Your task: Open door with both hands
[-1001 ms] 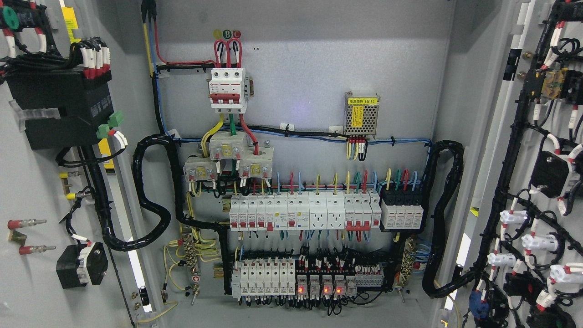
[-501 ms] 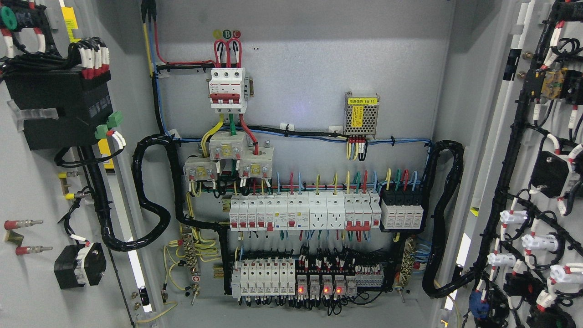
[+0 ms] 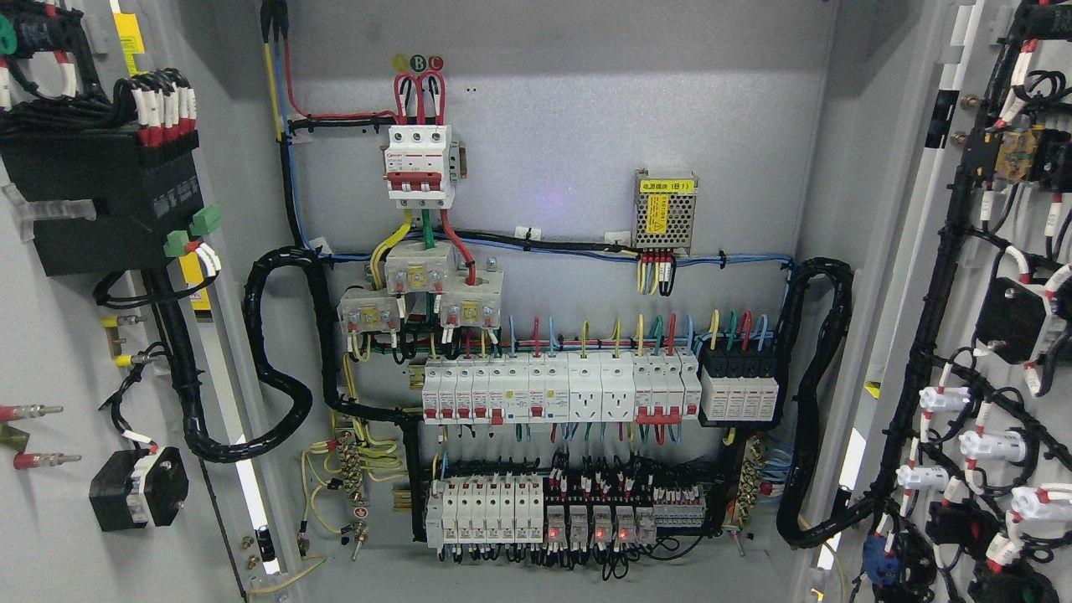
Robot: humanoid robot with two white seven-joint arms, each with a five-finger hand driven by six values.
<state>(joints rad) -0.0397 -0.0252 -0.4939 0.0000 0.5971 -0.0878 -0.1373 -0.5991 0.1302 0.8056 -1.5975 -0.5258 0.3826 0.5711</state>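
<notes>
Both cabinet doors stand swung out. Left door (image 3: 59,335) fills the left edge, inner face toward me; right door (image 3: 997,335) does the same on the right.

Change over the last second: the left door's fittings have slid leftward in view. The black box (image 3: 100,205) with green plugs and the small black block (image 3: 138,488) low down both sit nearer the edge than before, and the red-tipped studs (image 3: 33,435) are now partly cut off. Right door's wiring has not shifted. My reading: the left door is still being drawn wider, the right one is at rest, and the opening is nearly or fully done.

Neither robot hand is in view, so I cannot tell whether fingers are spread, pressed together or gripping a door edge. With no hand to reckon from, places relative to it cannot be given; the doors flank the opening.

Contents of the cabinet (image 3: 553,50):
- red three-pole breaker (image 3: 419,163), upper centre-left
- three grey blocks (image 3: 423,289) directly beneath it
- perforated power supply (image 3: 664,213) with yellow label, right of the breaker
- row of white breakers and sockets (image 3: 561,389) across the middle
- lower terminal row (image 3: 544,511), three red lamps lit
- black corrugated conduit (image 3: 280,352) looping out to each door
</notes>
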